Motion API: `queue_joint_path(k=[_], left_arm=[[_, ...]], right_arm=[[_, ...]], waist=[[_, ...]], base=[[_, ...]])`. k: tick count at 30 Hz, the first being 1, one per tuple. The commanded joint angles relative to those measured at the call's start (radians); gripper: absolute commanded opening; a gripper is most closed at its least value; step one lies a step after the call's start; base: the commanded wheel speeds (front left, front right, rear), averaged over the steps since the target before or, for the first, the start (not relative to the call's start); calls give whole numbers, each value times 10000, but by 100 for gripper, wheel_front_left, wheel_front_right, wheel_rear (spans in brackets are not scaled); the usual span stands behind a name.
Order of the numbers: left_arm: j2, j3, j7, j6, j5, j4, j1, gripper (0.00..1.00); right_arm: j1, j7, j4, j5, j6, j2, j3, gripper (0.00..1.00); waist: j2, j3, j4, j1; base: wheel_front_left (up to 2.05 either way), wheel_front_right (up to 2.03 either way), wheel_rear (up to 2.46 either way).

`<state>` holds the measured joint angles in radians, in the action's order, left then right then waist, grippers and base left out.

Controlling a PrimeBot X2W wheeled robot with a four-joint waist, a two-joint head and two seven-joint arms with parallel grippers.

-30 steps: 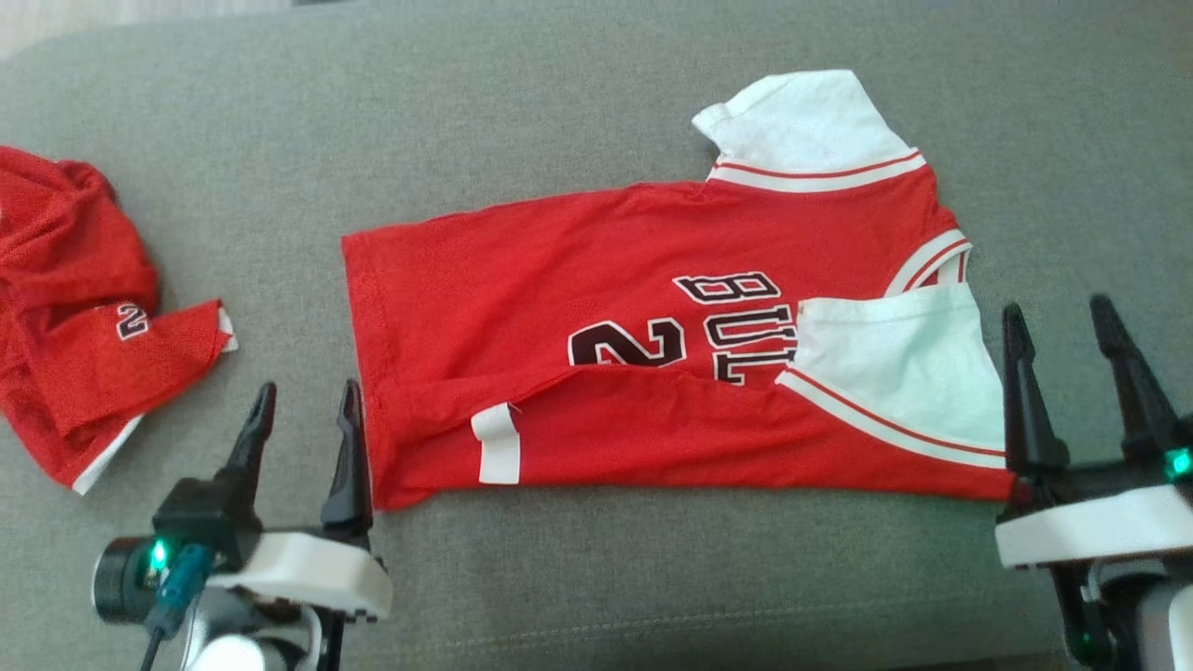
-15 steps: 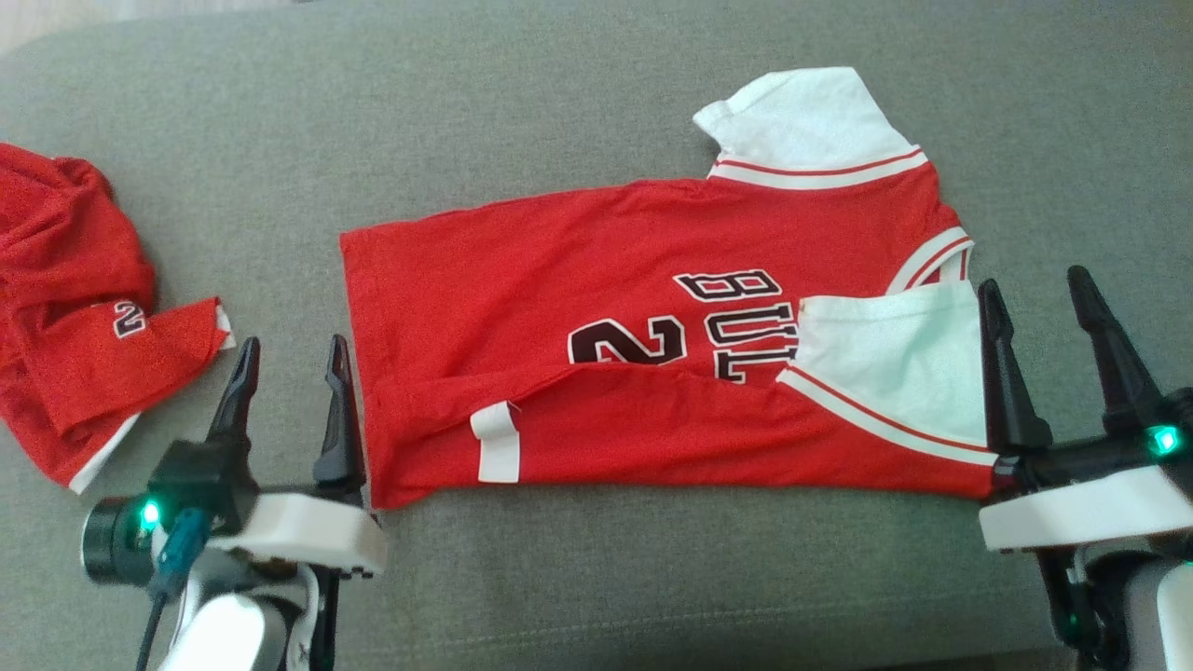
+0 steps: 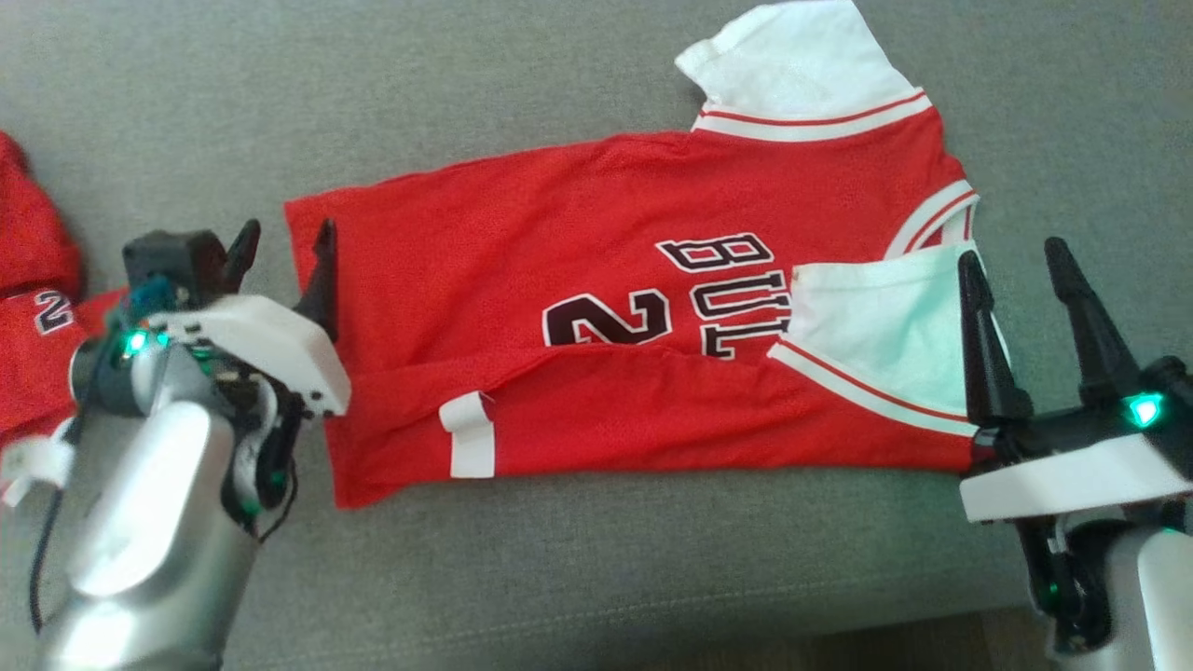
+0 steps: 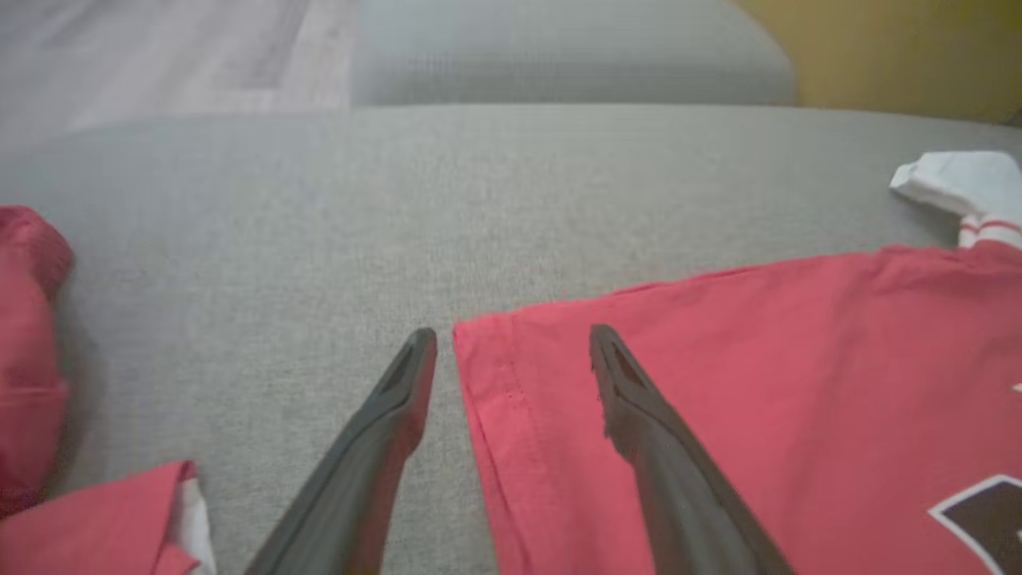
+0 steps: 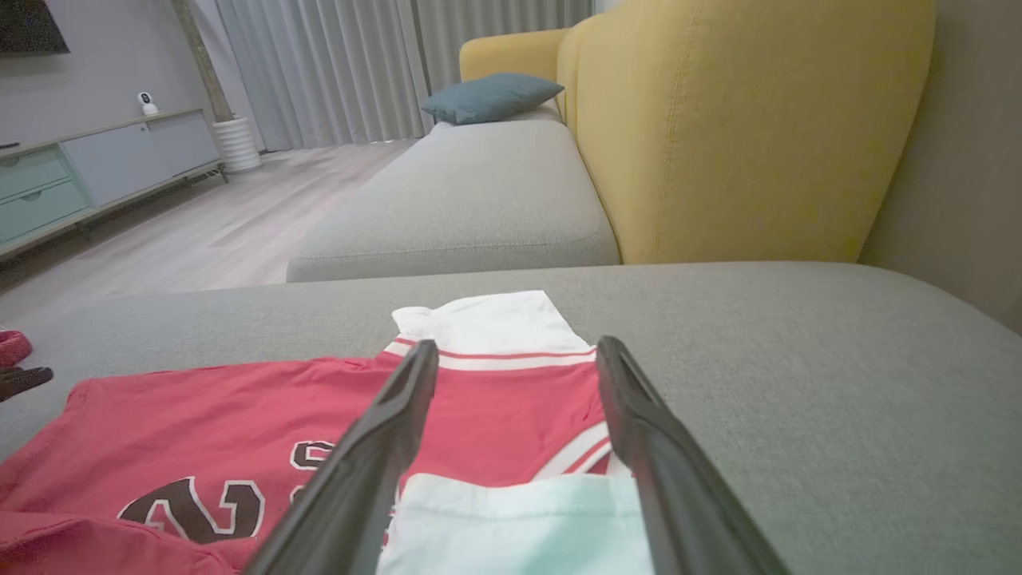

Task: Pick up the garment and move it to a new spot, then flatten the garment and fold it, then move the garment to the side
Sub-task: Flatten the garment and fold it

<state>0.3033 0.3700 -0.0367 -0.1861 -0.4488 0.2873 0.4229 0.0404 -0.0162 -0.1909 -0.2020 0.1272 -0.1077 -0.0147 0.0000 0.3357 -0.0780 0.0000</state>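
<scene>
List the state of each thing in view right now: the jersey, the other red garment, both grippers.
red jersey: lying flat, near long edge folded over, near sleeve folded onto the front, far sleeve spread out.
second red garment: crumpled at the left, not folded.
left gripper: open, straddling the jersey's hem edge, nothing gripped.
right gripper: open, beside the near sleeve, holding nothing.

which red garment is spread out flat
The big jersey with white sleeves in the middle of the sofa; the other red garment at the left edge lies bunched up.
</scene>
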Motion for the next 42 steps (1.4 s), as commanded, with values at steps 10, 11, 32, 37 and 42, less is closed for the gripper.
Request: queue_joint_path(k=[10,11,32,37,42], left_arm=[[238,-473,-634,1017,-702,2304,1696,100],[226,-432,-713,1108,-738,2488,1773,100],[-433,260,30,1443,-361,3586,3393,0],[-729,398,252,1549,-337,3635,3893,0],[-998,577,466,1663,-285,3770,4269,0]], right_arm=[[437,237,99,-221,35,24,-163,100],[450,239,128,-237,35,23,-150,100],[4580,-743,3752,-2298,35,-2473,-559,100],[6569,-1443,5181,-2892,35,-3131,-1635,100],[8315,-2413,6506,-3391,35,-3632,-2753,100]], waist=[[0,375,-313,0],[0,385,-318,0],[0,1444,560,0],[0,1972,1015,0],[0,2294,1356,0]], base=[[0,0,0],[0,0,0],[0,0,0],[0,0,0],[0,0,0]])
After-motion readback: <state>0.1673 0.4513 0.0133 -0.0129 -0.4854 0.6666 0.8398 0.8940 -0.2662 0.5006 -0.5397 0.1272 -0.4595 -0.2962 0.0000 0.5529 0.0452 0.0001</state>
